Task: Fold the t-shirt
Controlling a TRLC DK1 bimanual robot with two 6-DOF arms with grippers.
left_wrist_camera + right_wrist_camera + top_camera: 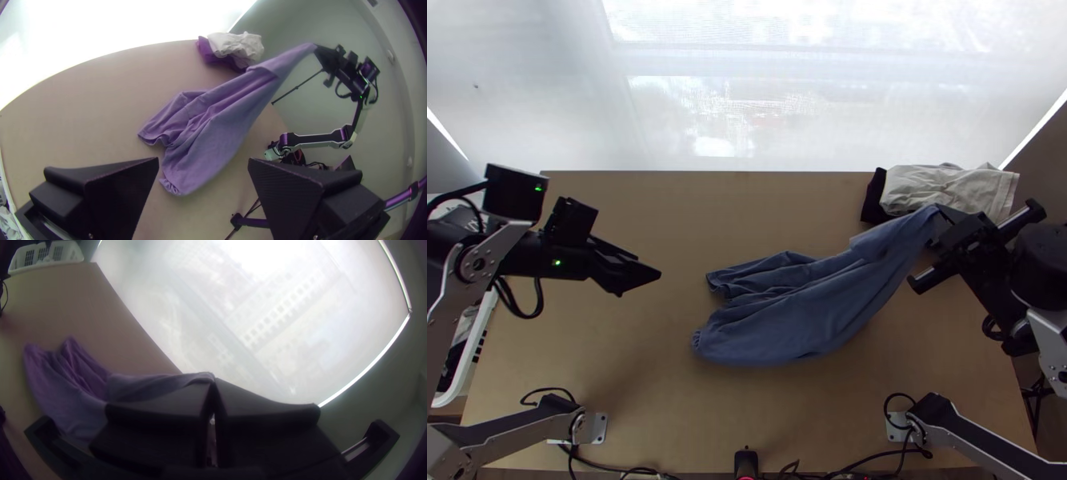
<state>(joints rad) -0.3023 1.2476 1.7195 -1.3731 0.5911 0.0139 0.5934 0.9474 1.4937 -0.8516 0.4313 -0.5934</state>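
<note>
The blue t-shirt point(795, 312) hangs bunched and stretched from the right gripper point(943, 220) down to the table's middle, its lower end lying on the wood. In the right wrist view the right gripper point(213, 384) is shut on one end of the shirt point(147, 386). At the table's left side the left gripper point(655, 276) is held above the wood, apart from the cloth. The left wrist view has the left gripper point(203, 164) open with nothing between its fingers, and the shirt point(209, 129) farther off, slanting up to the other arm.
A pile of white and dark cloth point(939, 188) lies at the table's far right corner, close behind the raised end of the shirt. A white basket point(475, 352) stands beside the table's left edge. Cables point(619, 470) run along the near edge of the table.
</note>
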